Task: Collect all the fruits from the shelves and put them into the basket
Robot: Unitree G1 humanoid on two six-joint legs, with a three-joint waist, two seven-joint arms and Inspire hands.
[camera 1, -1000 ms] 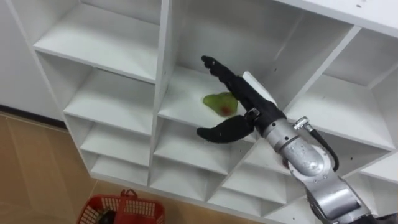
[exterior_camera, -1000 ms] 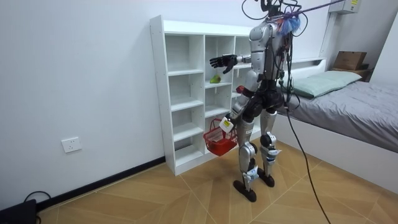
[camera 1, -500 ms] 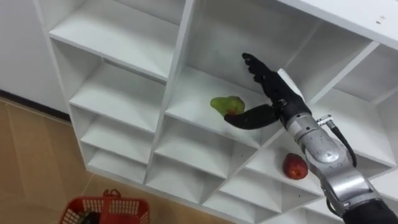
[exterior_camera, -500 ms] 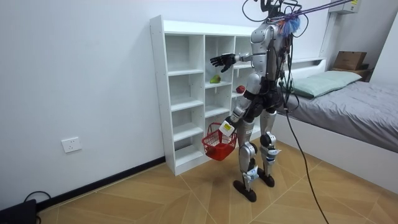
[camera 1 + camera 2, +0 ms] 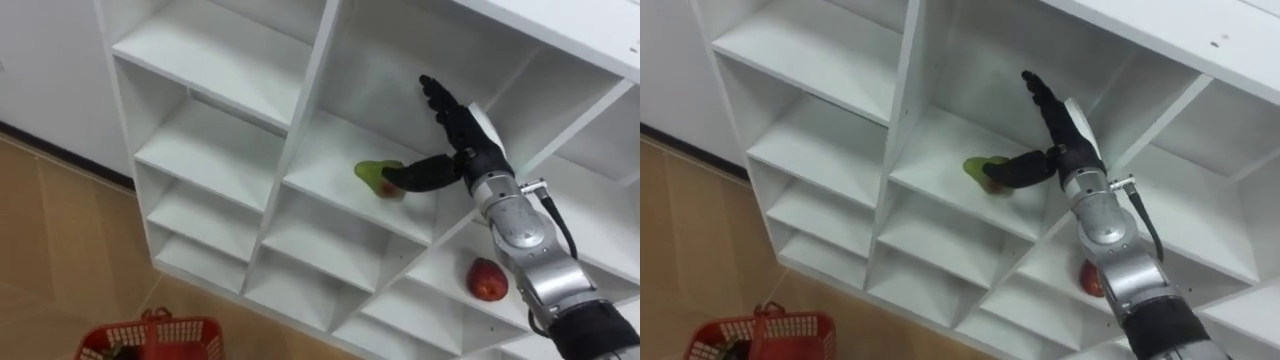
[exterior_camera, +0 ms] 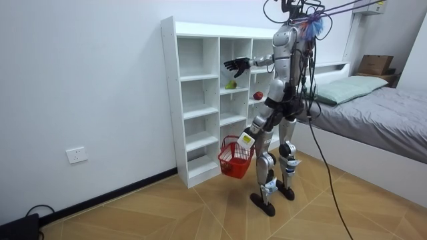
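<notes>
A green pear (image 5: 370, 175) with a reddish patch lies on a middle shelf of the white closet (image 5: 322, 110). My right hand (image 5: 462, 135) is inside that cubby, open, fingers straight and pointing up and back. Its thumb (image 5: 415, 176) is still short of the pear. A red apple (image 5: 487, 280) sits one shelf lower, in the cubby to the right. A red wire basket (image 6: 235, 159) hangs from my left hand (image 6: 247, 137) at thigh height, in front of the lower shelves. The basket's rim (image 5: 150, 332) shows at the lower left of the eye views.
I stand upright close to the closet's front, on the wooden floor. A bed (image 6: 373, 113) with a grey cover stands behind me at the room view's right. The closet's other cubbies hold nothing. A vertical divider (image 5: 478, 115) runs just right of my right hand.
My right hand has gone deeper into the cubby, but its thumb does not yet touch the pear. The eye views have shifted, bringing the apple into sight. The basket swung slightly.
</notes>
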